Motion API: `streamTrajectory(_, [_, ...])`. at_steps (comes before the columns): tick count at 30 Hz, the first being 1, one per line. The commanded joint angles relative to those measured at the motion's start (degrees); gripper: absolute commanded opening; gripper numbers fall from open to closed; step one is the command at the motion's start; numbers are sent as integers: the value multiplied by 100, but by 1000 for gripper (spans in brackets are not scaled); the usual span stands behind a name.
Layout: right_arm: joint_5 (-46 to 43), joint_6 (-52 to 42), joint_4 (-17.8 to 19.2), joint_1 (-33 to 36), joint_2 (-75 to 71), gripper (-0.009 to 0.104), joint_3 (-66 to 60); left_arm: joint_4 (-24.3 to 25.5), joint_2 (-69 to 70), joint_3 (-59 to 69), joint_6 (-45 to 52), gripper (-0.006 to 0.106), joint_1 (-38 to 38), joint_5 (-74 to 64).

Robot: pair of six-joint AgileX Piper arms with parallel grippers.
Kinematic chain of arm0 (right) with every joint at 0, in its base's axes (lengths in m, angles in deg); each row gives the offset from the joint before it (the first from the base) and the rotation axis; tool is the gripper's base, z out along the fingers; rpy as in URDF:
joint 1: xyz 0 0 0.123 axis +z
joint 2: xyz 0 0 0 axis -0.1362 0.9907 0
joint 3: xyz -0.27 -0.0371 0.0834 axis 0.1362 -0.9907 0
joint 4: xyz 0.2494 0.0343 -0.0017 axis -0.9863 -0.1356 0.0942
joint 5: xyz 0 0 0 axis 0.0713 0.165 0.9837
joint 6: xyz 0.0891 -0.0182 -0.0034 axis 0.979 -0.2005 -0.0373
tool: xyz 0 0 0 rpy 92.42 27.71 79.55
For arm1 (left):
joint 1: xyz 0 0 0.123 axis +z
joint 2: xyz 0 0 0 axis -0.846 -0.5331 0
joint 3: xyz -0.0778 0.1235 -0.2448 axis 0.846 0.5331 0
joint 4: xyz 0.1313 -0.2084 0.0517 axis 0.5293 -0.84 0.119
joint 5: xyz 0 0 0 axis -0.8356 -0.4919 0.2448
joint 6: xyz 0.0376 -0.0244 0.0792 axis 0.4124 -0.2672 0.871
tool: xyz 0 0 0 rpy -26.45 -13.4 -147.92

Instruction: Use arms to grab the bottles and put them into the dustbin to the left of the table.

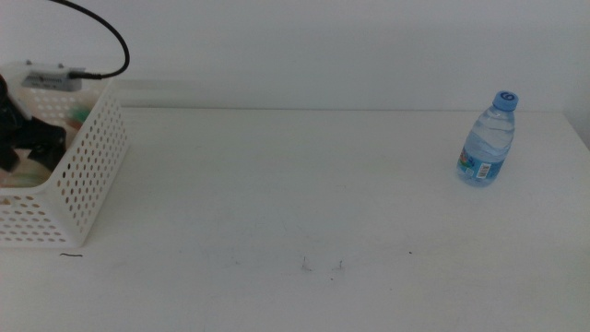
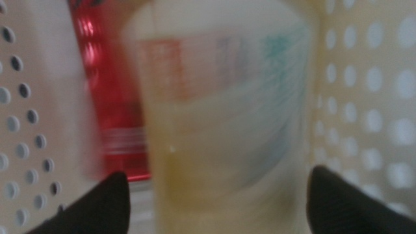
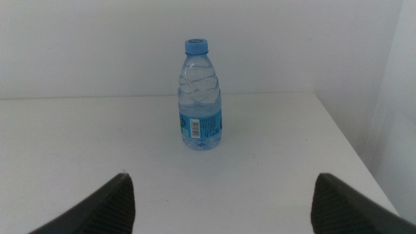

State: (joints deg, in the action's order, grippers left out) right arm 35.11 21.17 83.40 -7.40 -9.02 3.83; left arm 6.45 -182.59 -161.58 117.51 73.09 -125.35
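Middle view: the water bottle (image 1: 487,140) stands upright at the far right of the bench (image 1: 295,203), and the left gripper (image 1: 23,138) is inside the dustbin (image 1: 88,171).

Left wrist view: jaws spread around the blurred tea bottle (image 2: 224,123), with the red can (image 2: 107,97) behind it.

Right wrist view: the right gripper (image 3: 221,208) has its jaws spread, apart from the bottle.

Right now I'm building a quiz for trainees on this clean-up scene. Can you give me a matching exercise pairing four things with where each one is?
Things:
1. water bottle
2. tea bottle
3. red can
4. right pincer

Places:
A. inside the dustbin, behind the tea bottle
B. upright on the table's right side
C. inside the dustbin, between the left pincer's jaws
D. facing the water bottle, jaws apart, not touching it

Pairs: 1-B, 2-C, 3-A, 4-D
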Motion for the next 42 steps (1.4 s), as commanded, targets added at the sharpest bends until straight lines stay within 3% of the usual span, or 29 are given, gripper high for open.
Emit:
streamTrajectory(1, [-48, -27, 54, -47, -21, 93, -24, -52, 193, -26, -125, 94, -43, 49])
streamTrajectory(9, [-48, -27, 54, -47, -21, 93, -24, -338, 1412, -26, -292, 94, -228, 82])
streamTrajectory(15, [-48, -27, 54, -47, -21, 93, -24, -1354, 2554, -26, -156, 94, -525, 201])
streamTrajectory(18, [-48, -27, 54, -47, -21, 93, -24, -1987, 3090, -26, -53, 94, -987, 201])
streamTrajectory(20, [-48, -27, 54, -47, -21, 93, -24, -2091, 3404, -26, -81, 94, -1448, 201])
streamTrajectory(27, [-48, -27, 54, -47, -21, 93, -24, -974, 4623, -26, -1291, 94, -3579, 43])
streamTrajectory(31, [-48, -27, 54, -47, -21, 93, -24, -577, 5106, -26, -1885, 94, -4460, 68])
streamTrajectory(42, [-48, -27, 54, -47, -21, 93, -24, -51, 5554, -26, -2060, 94, -4612, 32])
